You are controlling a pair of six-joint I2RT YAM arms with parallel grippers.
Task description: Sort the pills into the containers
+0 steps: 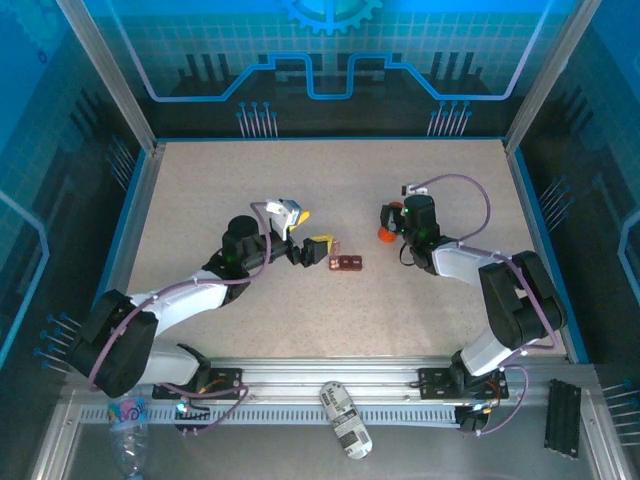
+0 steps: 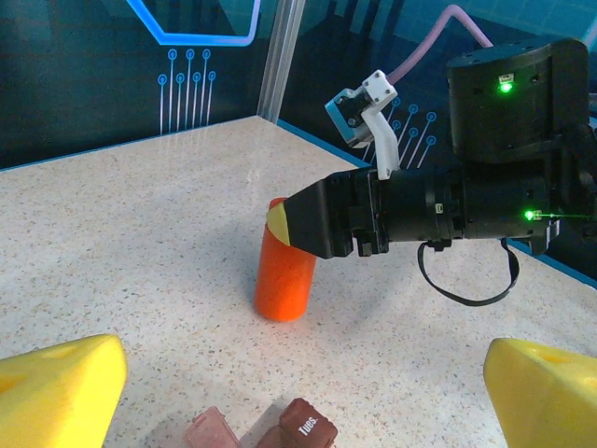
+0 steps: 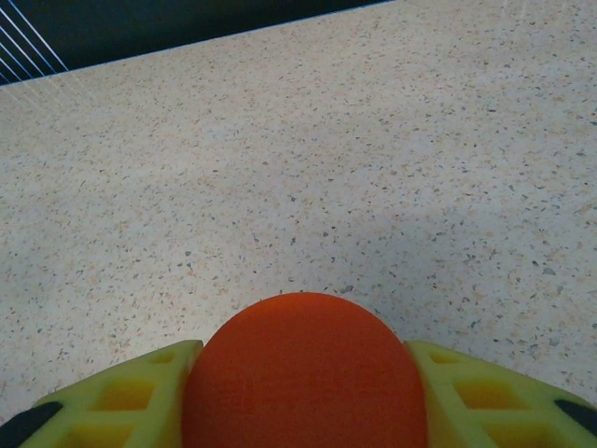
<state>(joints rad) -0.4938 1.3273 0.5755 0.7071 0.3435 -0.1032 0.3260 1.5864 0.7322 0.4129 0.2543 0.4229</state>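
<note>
here the orange bottle (image 2: 284, 275) is standing nearly upright on the table (image 1: 200, 200), its long axis tipping only slightly, and the right gripper (image 3: 303, 387) is clamping it near the top from the side. the maroon containers box (image 1: 346, 263) is lying flat to the bottle's left, apart from it, its long axis running left to right. the left gripper (image 1: 318, 247) is hovering just beside that box, fingers spread wide and holding nothing, making it the nearer arm.

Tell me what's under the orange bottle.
Bare speckled table; the orange bottle rests tilted on it. The right gripper covers its top, so cap and contents are hidden.
</note>
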